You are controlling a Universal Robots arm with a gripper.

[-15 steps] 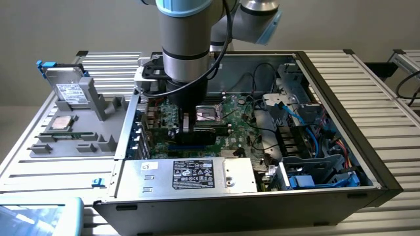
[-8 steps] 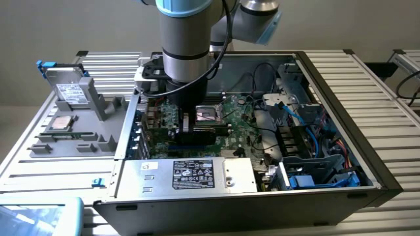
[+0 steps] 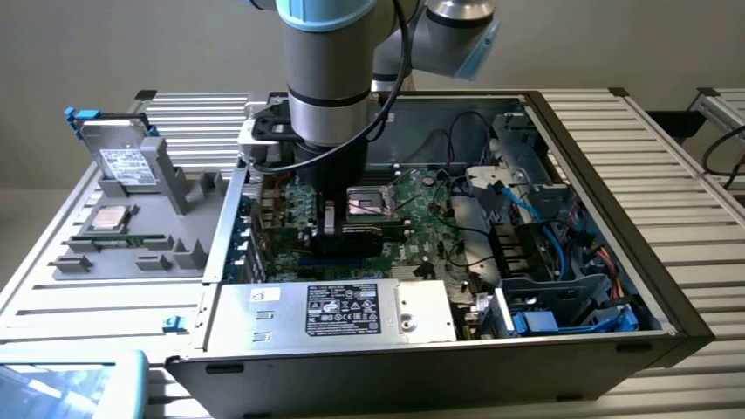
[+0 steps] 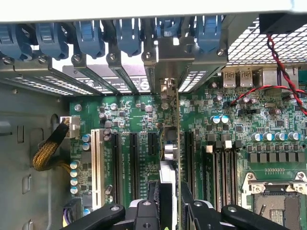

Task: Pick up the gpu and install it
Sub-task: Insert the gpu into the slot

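Observation:
The gpu (image 4: 178, 143) stands on edge above the green motherboard (image 4: 129, 120), a thin card running between the black expansion slots (image 4: 133, 158). Its metal bracket end (image 4: 165, 88) reaches the rear slot openings under the blue latches (image 4: 127, 33). My gripper (image 4: 175, 199) is shut on the card's near end, one finger on each face. In the exterior view the gripper (image 3: 331, 223) is low inside the open computer case (image 3: 582, 113), over the motherboard (image 3: 420, 205). Whether the card's lower edge sits in a slot is hidden.
A silver power supply (image 3: 338, 310) lies at the case's front. The CPU socket (image 4: 276, 201) is beside the slots. Red and black wires (image 4: 283, 72), a yellow braided cable (image 4: 48, 148) and blue cables (image 3: 524, 196) run inside. A grey parts tray (image 3: 117, 227) stands at the exterior view's left.

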